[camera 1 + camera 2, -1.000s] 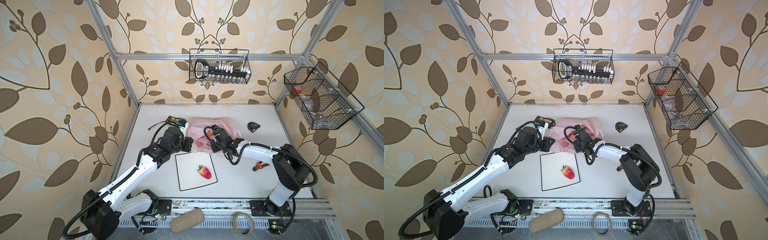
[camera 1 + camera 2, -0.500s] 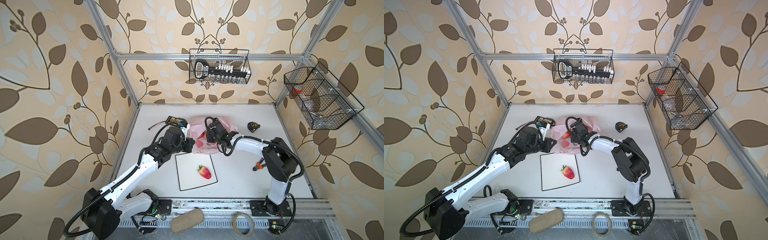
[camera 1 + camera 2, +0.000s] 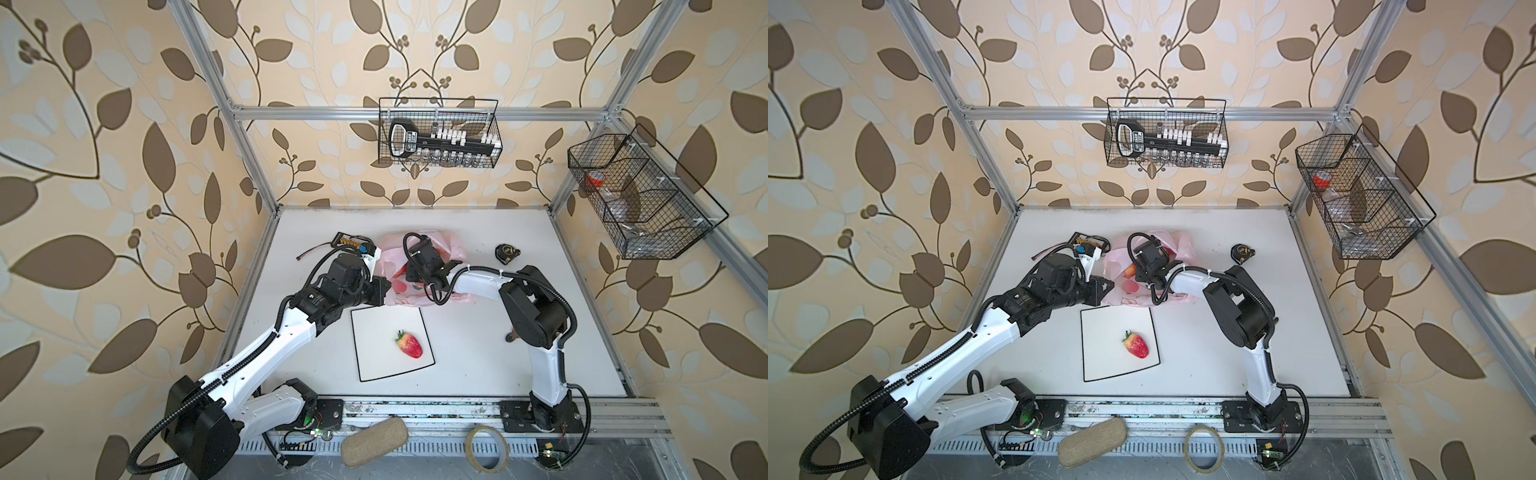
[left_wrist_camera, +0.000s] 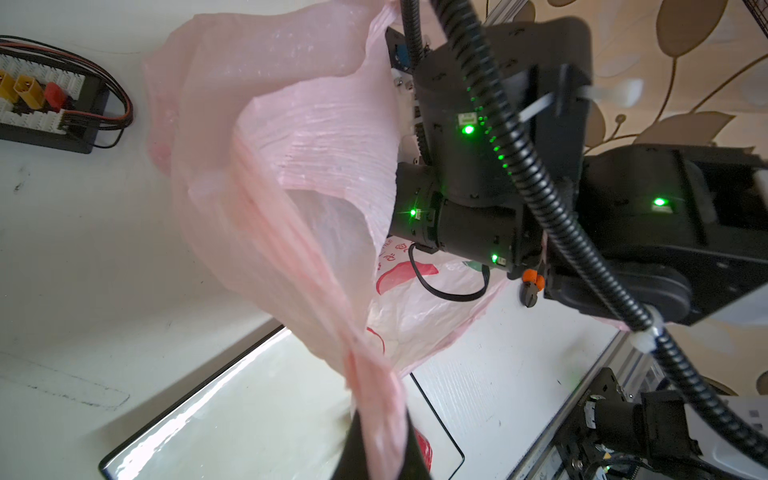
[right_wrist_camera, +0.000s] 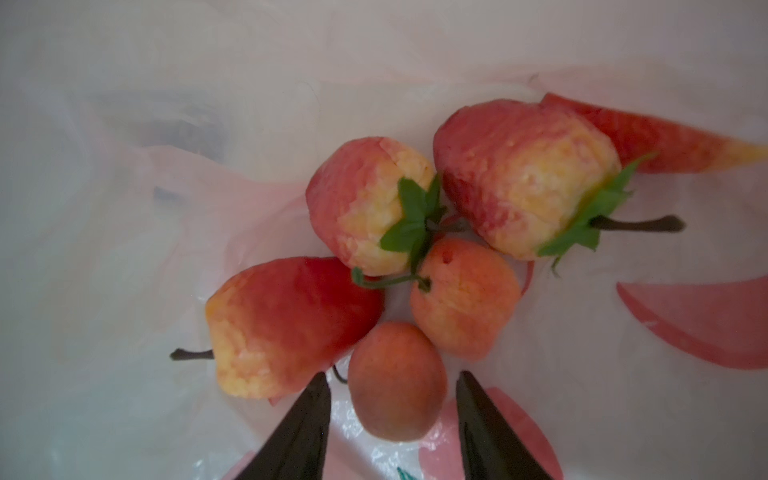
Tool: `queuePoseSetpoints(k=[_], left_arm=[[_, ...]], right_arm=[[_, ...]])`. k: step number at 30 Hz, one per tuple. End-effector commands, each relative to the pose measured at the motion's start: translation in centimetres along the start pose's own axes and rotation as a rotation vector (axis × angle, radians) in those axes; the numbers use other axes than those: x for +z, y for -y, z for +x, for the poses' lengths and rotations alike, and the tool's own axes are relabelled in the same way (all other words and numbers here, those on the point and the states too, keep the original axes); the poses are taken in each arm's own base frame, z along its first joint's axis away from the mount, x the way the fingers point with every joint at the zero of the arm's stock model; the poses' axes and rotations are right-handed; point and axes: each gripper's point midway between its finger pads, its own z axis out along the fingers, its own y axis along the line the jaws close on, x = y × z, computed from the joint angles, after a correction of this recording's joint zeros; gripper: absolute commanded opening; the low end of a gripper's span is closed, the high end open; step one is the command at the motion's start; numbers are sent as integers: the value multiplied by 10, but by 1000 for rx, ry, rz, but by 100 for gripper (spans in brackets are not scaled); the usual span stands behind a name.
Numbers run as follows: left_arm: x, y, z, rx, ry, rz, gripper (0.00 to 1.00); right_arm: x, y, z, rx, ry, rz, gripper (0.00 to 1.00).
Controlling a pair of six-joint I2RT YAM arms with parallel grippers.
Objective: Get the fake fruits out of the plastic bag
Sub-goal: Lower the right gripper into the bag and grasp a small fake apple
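Pink plastic bag (image 4: 291, 166) hangs pinched in left tool (image 4: 382, 449); right tool (image 5: 391, 376), parted, straddles the middle of a probably light, slick orange fruit (image 5: 397, 399).

- Plastic bag (image 4: 299, 137): thin translucent pink film, finely crinkled, with a soft sheen
- Fake fruits (image 5: 519, 174) inside it: pitted, rough-looking skin that appears dull in the right wrist view, with thin matt green leafy caps
- Strawberry (image 3: 410, 345) on the mat: shiny, catching highlights in both top views
- Mat (image 4: 232, 419): smooth white sheet with a black edge, glossy enough to reflect light
- Table (image 3: 478, 353): matt white, lightly scuffed
- Frame (image 3: 311, 113): bare brushed metal
- Wire baskets (image 3: 436, 99): thin black-coated metal wire
- Cable conduit (image 4: 513, 137): ribbed black plastic, slightly shiny
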Motion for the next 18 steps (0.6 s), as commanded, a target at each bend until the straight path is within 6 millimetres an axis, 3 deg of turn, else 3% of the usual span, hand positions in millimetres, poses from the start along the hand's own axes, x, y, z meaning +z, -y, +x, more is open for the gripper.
queuePoseSetpoints(k=[1, 11, 18], left_arm=[[-3, 7, -8, 31, 26, 35, 0], [-3, 9, -11, 35, 33, 39, 0], [-3, 9, -15, 33, 45, 33, 0]], right_arm=[[11, 1, -4, 29, 7, 11, 50], [31, 4, 3, 31, -20, 31, 49], [25, 3, -2, 32, -11, 21, 38]])
